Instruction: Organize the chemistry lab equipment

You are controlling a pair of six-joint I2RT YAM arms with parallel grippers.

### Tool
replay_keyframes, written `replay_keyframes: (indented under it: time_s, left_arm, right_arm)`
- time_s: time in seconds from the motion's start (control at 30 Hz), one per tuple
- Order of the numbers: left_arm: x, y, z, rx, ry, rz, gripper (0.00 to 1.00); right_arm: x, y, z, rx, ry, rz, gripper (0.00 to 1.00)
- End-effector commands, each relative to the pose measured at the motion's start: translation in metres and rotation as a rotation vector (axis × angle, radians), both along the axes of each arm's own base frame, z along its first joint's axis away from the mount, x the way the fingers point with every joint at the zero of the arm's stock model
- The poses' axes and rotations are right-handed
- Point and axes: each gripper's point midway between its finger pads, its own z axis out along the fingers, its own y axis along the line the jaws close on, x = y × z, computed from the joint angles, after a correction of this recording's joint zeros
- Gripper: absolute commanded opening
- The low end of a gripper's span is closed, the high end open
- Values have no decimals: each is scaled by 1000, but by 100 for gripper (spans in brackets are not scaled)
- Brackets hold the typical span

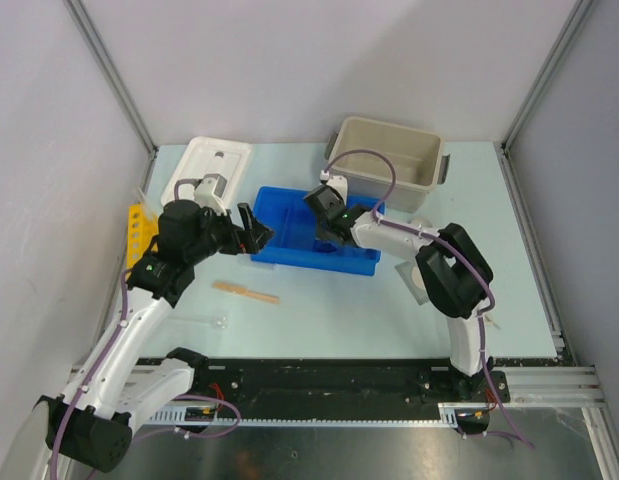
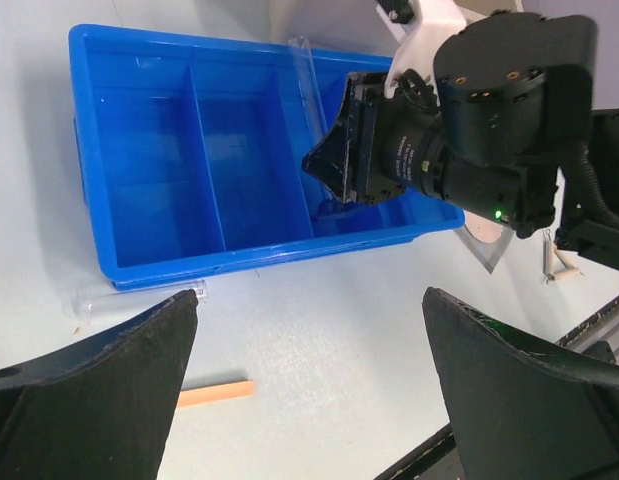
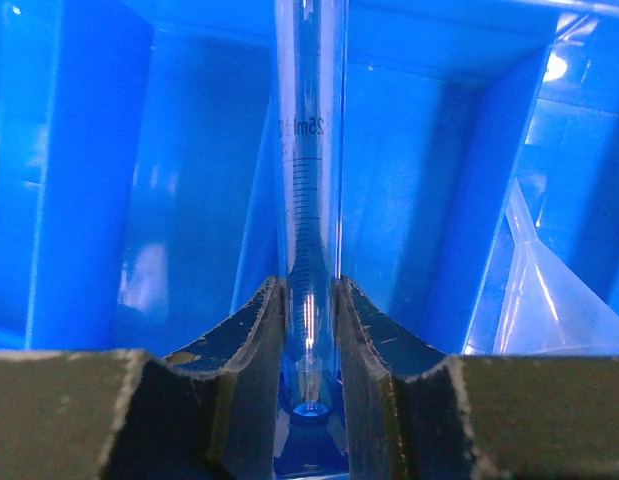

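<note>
Two arms at the pale blue bench (image 1: 389, 320), with a blue divided plastic tray (image 1: 289, 215) between them. The right hand (image 3: 309, 345) is over the tray with its fingers (image 3: 257, 335) closed narrowly on the lower end of a graduated clear glass tube (image 3: 307, 150). The tube carries printed scale marks and, in the left wrist view, slants up across the tray toward its far wall. A clear cone-shaped glass piece (image 3: 534, 290) lies in the compartment to the right of the held tube. The left hand (image 2: 309, 315) hangs over the bench at the tray's near side with its fingers spread wide and nothing between them. A clear glass test tube (image 2: 139, 297) lies on the bench just beside the tray's near wall, and a tan wooden stick (image 1: 246, 291) lies a little nearer the arm bases. Behind the tray stand a beige rectangular tub (image 1: 389, 165) and, to its left, a flat white lid (image 1: 207, 168).
</note>
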Motion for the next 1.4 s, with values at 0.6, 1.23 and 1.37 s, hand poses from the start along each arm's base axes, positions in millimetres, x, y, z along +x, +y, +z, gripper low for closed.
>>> replay_keyframes:
  time_s: [0.6,1.23,1.37]
  left_arm:
    - [1,-3,9,-15,-28,-14,99]
    - [2,-3,8,-14,-27,-11,100]
    - [2,-3,8,-13,-26,-12,99]
  right_arm:
    - [-3,-11,-27,-104,37,46,39]
    - [-13,-15,-8,-140,34,107,31]
    - [-17,-18,-17,-155,66,111,32]
